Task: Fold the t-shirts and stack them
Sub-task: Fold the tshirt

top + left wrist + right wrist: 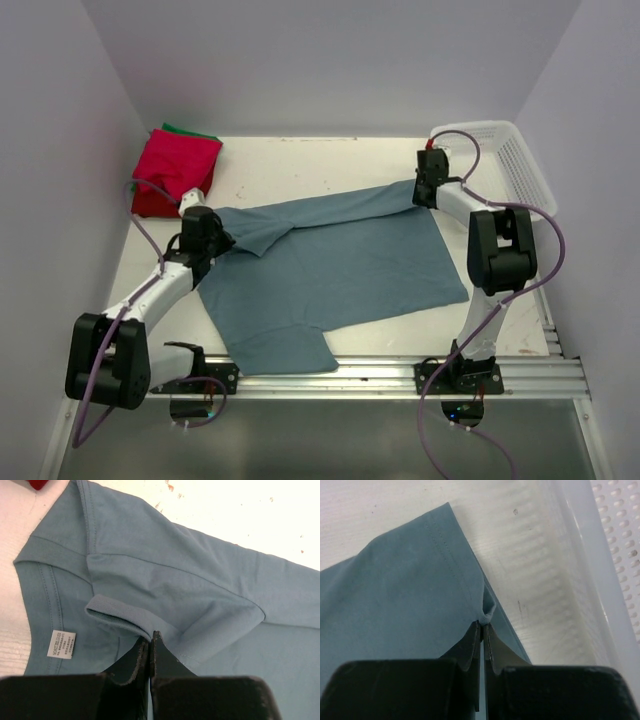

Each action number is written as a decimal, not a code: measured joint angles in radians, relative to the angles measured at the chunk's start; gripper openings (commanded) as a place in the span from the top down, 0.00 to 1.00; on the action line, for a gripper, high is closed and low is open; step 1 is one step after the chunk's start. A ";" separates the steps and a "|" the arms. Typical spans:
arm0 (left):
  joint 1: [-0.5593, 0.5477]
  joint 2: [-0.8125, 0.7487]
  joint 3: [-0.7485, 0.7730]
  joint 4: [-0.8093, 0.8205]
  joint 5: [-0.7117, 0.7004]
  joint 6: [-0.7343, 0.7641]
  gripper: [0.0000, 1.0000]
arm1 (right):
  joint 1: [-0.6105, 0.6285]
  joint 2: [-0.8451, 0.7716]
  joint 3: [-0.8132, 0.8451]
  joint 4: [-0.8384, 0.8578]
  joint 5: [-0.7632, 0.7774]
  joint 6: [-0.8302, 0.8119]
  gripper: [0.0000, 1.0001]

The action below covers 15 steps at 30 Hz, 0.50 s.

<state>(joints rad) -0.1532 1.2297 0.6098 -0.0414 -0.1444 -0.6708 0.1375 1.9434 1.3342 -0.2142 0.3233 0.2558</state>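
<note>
One dusty blue-grey t-shirt lies spread across the middle of the white table, with one short sleeve pointing toward the near rail. At the far left corner sits a pile of bright red folded shirts. The folds run together, so I cannot tell how many there are. A single green folded shirt shows only as a thin edge behind the pile. One white mesh basket stands at the far right corner, just beside the blue-grey shirt's far right end.

There are two arms. The left gripper is clenched on the ribbed neckband of the blue-grey shirt, its jaws pressed together with the cloth pinched between them. The right gripper is likewise clamped tight on a stitched edge at the shirt's far right end, near the basket wall. Which part of the garment that edge is, I cannot tell. From above, both sets of fingertips are mostly hidden by the wrists.

A small white care label is sewn inside the neck. It carries a round mark and a few lines of print, too small to read. A scrap of red cloth is cut off at the top left of the left wrist view.
</note>
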 measured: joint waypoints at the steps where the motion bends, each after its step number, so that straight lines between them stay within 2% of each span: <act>1: 0.000 -0.010 -0.008 0.000 0.002 -0.001 1.00 | 0.000 0.000 -0.005 -0.003 0.000 0.001 1.00; 6: 0.000 -0.063 -0.066 -0.001 0.003 -0.017 1.00 | 0.007 0.000 -0.011 -0.003 0.000 0.007 1.00; 7: 0.000 -0.064 -0.074 0.000 0.004 -0.019 1.00 | 0.008 0.000 -0.011 -0.002 0.000 0.009 0.93; 8: 0.000 -0.063 -0.085 0.002 0.005 -0.024 1.00 | 0.009 0.000 -0.012 -0.002 0.000 0.012 0.62; 9: 0.000 -0.061 -0.096 0.002 0.006 -0.027 1.00 | 0.010 0.000 -0.012 -0.002 0.000 0.021 0.46; 10: 0.000 -0.056 -0.104 0.001 0.006 -0.029 0.80 | 0.012 0.000 -0.013 -0.003 0.001 0.022 0.33; 11: -0.001 -0.048 -0.110 0.003 0.006 -0.029 0.70 | 0.014 0.000 -0.014 -0.003 0.000 0.024 0.22; 12: -0.001 -0.037 -0.114 0.007 0.006 -0.037 0.66 | 0.016 0.000 -0.015 -0.003 0.001 0.024 0.01; 15: -0.001 -0.010 -0.120 0.015 -0.001 -0.051 0.45 | 0.032 -0.003 -0.024 -0.002 0.004 0.021 0.01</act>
<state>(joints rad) -0.1539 1.2198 0.4900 -0.0265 -0.1455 -0.7216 0.1699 1.9408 1.3102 -0.2161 0.3275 0.2764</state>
